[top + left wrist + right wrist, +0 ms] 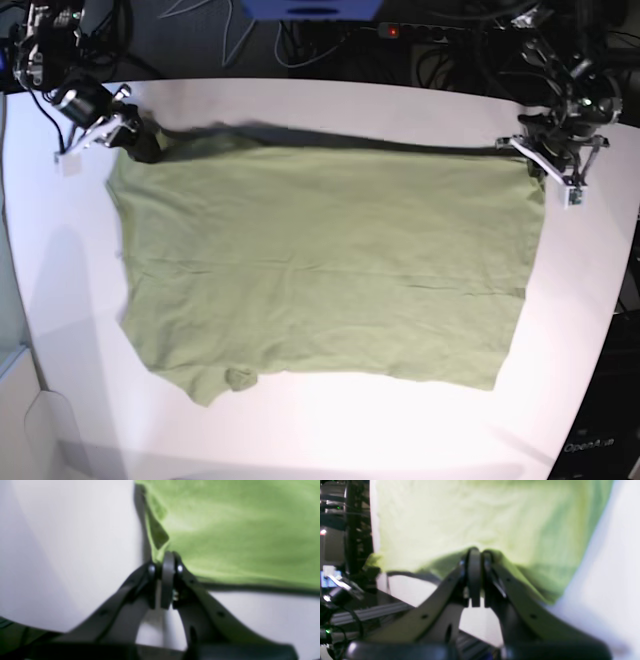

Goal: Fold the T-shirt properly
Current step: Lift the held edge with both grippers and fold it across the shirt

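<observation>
In the left wrist view, the left gripper has its dark fingers pressed together on a corner of the green T-shirt, pinching the cloth right at the edge; the fabric spreads away to the far right over the white table, and a small flap of cloth folds down just beyond the fingertips, throwing a dark shadow along the hem. In the right wrist view, the right gripper is likewise closed on the shirt's edge, with the cloth bunched into a small ridge over the fingertips and the pale green fabric filling the far part of the picture; the table shows white on the right, and dark equipment with cables sits at the left. In the base view, the T-shirt lies spread wide across the middle of the table, wrinkled, with its far edge stretched in a line between the two claws: the right gripper holds the far left corner, and the left gripper holds the far right corner. The near edge lies loose on the table, with a small bump of cloth near the left.
</observation>
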